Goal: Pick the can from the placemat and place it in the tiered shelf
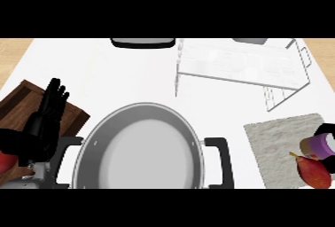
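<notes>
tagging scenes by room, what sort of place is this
Most likely a kitchen counter: a big two-handled pan, a wooden cutting board and a clear tiered shelf sit on it.

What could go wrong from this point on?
1. The can is tilted in the right hand at the view's edge, close above a red pointed object, which might get knocked.
2. The tiered shelf has a thin frame, and the can could clip it going in.

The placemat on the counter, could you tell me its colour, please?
The placemat is mottled light grey; head view.
</notes>
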Controlling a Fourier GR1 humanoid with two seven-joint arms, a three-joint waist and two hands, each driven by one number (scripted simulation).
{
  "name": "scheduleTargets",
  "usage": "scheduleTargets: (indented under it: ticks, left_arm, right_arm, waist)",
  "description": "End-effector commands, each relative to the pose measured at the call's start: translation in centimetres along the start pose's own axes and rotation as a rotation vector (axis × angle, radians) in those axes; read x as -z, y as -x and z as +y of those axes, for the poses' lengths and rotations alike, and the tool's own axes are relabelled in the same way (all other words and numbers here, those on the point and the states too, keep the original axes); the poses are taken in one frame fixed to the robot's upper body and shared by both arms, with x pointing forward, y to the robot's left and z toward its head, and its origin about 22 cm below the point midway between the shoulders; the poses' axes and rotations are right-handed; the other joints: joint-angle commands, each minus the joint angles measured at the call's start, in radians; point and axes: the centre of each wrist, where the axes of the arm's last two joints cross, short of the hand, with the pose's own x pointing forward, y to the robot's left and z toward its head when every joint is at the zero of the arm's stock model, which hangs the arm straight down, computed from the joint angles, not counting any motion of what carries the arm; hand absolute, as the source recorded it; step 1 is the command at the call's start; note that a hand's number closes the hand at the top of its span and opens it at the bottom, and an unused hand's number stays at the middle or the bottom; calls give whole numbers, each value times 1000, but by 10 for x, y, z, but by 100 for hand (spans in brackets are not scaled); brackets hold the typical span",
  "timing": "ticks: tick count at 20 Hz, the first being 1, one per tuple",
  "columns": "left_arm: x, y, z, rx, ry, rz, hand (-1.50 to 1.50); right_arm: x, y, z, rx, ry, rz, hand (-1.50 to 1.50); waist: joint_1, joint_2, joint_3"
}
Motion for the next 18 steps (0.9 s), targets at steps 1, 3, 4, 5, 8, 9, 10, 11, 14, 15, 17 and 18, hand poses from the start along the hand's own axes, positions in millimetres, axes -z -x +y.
scheduleTargets:
  ticks: [1, 3, 4, 5, 8, 9, 10, 11, 14, 15, 17, 18]
  left_arm:
    - [4, 1, -15, -15, 0, -6, 0]
    - [1, 1, -9, 2, 13, 6, 0]
    - [7, -4, -4, 10, 17, -27, 0]
    - [7, -5, -12, -8, 55, -23, 0]
    - [11, -2, -2, 10, 22, -1, 0]
    - [7, -6, -8, -6, 17, -4, 0]
    - [5, 5, -15, -14, 29, 9, 0]
    - [2, 6, -9, -10, 10, -6, 0]
    - [0, 7, 3, 9, 8, 9, 0]
    - [11, 5, 18, 12, -1, -3, 0]
    - [5, 6, 4, 2, -7, 8, 0]
    - [15, -6, 16, 1, 1, 10, 0]
  right_arm:
    - [-10, -90, 16, 23, 32, -78, 150]
    - [-35, -145, 25, 24, -13, -147, 150]
    - [-48, -180, 44, 89, -37, -177, 150]
    - [-56, -207, 47, 81, -46, -206, 150]
    - [-89, -258, 39, 110, -37, -228, 150]
    - [-98, -273, 36, 191, -55, -241, 150]
    - [-106, -287, 23, 196, -54, -241, 150]
    - [-126, -289, 40, 217, -56, -248, 150]
    - [-150, -312, 16, 272, -39, -277, 150]
    - [-149, -319, 1, 290, -3, -290, 150]
    - [-166, -313, -28, 437, 67, -297, 150]
    - [-170, -312, -40, 486, 100, -315, 150]
  waist:
    - [8, 7, 13]
    - [16, 3, 11]
    - [37, 8, 11]
    - [56, 13, 11]
    - [27, 7, 12]
    - [29, 4, 13]
    - [26, 6, 13]
    - [23, 4, 13]
    - [21, 4, 14]
    - [16, 6, 13]
    - [9, 0, 14]
    - [4, -1, 14]
